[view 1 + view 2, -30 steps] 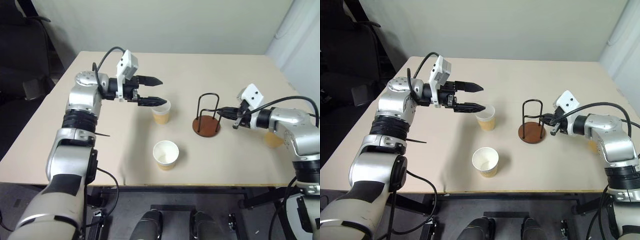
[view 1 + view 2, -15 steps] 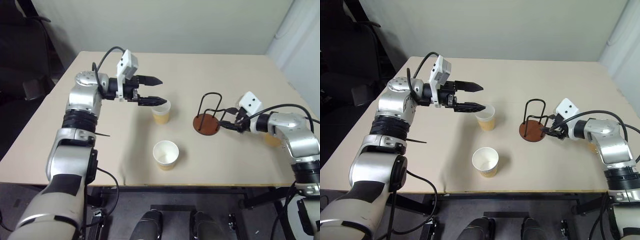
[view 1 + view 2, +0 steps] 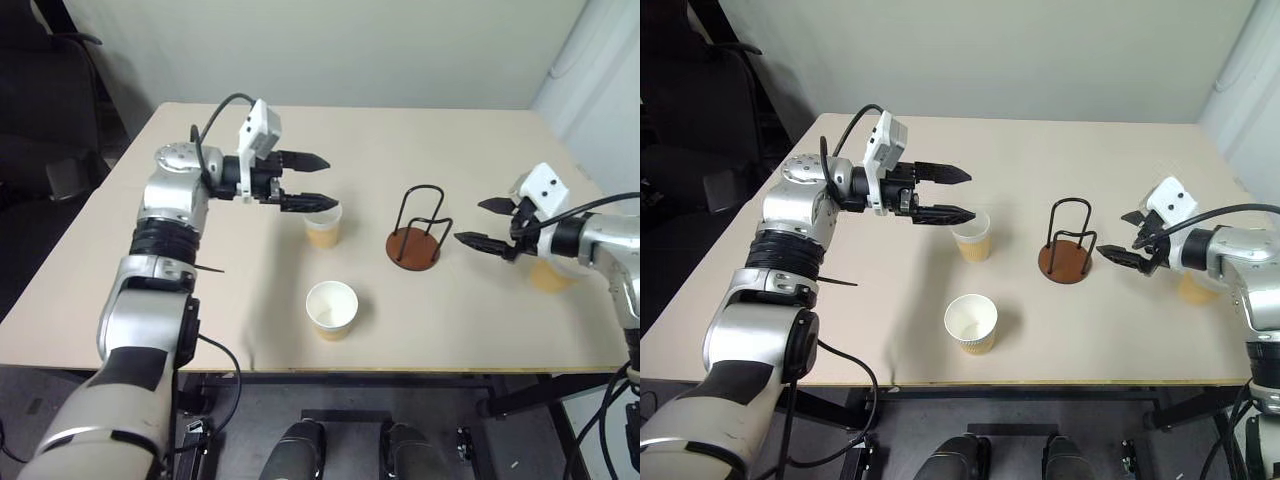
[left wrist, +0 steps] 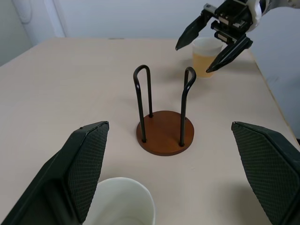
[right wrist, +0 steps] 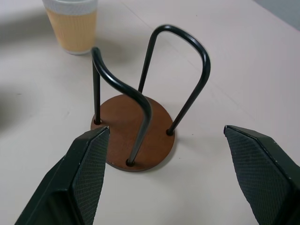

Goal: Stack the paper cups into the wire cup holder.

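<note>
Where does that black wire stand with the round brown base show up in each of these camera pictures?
Left eye view: the wire cup holder stands right of centre, between both grippers.
Right eye view: right of centre too.
Left wrist view: mid-picture.
Right wrist view: centre, close up.
Shared landmark: the paper cup on the left gripper's side.

Setting: probably a robotics lab or test room. Plain beige surface on a dark metal frame, bare pale walls behind it. A dark office chair, partly cut off, stands at the left. No household furnishings on view.
</note>
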Controlling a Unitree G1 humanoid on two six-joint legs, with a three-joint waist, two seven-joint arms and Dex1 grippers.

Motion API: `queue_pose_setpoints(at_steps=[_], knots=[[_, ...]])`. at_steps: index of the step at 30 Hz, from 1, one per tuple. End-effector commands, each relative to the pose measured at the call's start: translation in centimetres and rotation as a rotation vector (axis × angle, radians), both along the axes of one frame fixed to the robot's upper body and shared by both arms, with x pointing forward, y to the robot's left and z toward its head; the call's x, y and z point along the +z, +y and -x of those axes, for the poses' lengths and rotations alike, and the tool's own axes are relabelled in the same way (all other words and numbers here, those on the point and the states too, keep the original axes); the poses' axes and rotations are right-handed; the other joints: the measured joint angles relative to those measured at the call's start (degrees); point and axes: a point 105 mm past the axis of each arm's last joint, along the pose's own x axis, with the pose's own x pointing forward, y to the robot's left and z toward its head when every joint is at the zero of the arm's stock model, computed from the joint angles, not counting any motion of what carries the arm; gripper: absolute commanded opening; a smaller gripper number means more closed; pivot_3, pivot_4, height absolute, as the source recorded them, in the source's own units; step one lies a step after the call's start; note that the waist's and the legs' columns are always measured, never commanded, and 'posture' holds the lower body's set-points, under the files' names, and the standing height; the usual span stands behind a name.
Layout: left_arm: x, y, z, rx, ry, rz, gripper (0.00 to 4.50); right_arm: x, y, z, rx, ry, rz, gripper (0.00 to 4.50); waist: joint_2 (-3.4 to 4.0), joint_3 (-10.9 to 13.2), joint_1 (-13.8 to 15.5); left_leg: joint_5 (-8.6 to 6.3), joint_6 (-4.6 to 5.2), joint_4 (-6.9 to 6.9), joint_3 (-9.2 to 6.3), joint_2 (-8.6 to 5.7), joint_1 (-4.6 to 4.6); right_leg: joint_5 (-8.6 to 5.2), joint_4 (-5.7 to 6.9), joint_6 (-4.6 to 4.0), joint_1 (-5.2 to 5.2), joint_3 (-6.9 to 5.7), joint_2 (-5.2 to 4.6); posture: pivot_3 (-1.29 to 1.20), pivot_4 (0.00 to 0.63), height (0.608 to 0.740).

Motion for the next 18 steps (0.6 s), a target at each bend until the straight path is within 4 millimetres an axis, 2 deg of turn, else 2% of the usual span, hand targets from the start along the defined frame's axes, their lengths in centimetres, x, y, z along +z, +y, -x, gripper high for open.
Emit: queue_pose_setpoints(at_steps=[1,5,10,18], knots=[[1.8,0.0,0.2,-0.02,-0.057,0.007,4.5,3.1,-0.3,1.7,0.039,-0.072,0.033,3.94,0.0,0.0,0.1,0.0,0.0,0.0,0.0,0.0,-0.01,-0.01,-0.01,0.0,0.0,0.0,0.0,0.0,0.15,0.74],[1.7,0.0,0.4,-0.037,-0.048,0.002,4.5,4.1,-0.8,2.8,0.042,-0.068,0.071,3.94,0.0,0.0,0.1,-0.02,-0.01,0.0,0.01,-0.02,-0.03,-0.06,-0.04,0.04,0.0,0.03,-0.01,0.0,0.15,0.74],[1.2,-0.2,0.6,-0.063,-0.039,-0.005,4.5,4.8,-3.0,4.2,-0.008,-0.038,0.138,3.94,0.0,0.0,0.4,-0.03,-0.01,0.01,0.01,-0.02,-0.04,-0.17,-0.03,0.08,0.01,0.03,-0.01,0.0,0.15,0.74],[1.3,-0.4,0.4,-0.062,-0.045,-0.009,4.5,2.2,-6.5,6.2,-0.074,0.09,0.292,3.94,-0.01,0.0,0.5,-0.05,0.02,0.02,0.03,-0.02,-0.04,-0.27,-0.03,0.22,0.05,0.06,-0.01,0.0,0.15,0.74]])
